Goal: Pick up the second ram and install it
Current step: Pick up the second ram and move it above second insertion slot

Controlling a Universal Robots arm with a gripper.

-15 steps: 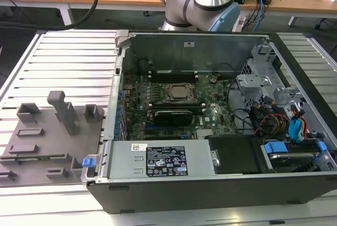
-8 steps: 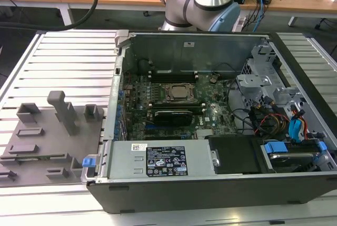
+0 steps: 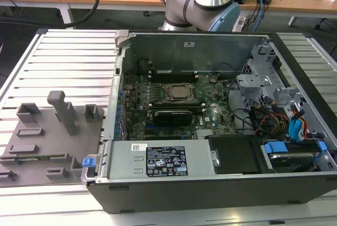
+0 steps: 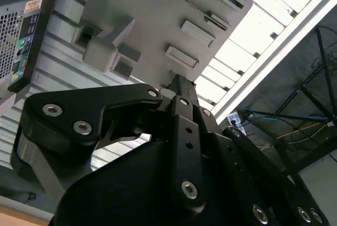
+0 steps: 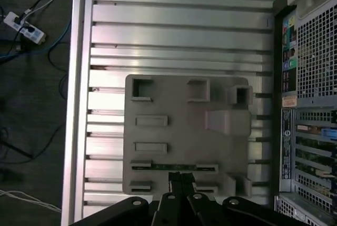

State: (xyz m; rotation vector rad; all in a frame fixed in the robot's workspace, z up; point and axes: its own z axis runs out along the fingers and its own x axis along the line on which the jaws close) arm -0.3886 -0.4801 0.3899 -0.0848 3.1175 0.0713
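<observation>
In the first wrist view the second ram (image 5: 174, 167) is a thin green stick lying on edge in the grey tray (image 5: 184, 131), held between two small end blocks. My gripper (image 5: 181, 186) hangs high above the tray, well away from the stick, its two black fingers pressed together with nothing between them. The second wrist view looks along the gripper's black linkage (image 4: 179, 131) to the fingertips (image 4: 177, 82), with the tray (image 4: 152, 20) beyond. In the exterior view the motherboard's long black slots (image 3: 174, 107) run beside the processor socket (image 3: 178, 92) inside the open case.
The open computer case (image 3: 210, 184) lies on a ribbed metal table (image 3: 68, 62); the tray (image 3: 52, 141) sits at the exterior view's left of it. The arm's base (image 3: 202, 5) stands behind the case. Cables and drive bays (image 3: 284, 126) fill the case's right end.
</observation>
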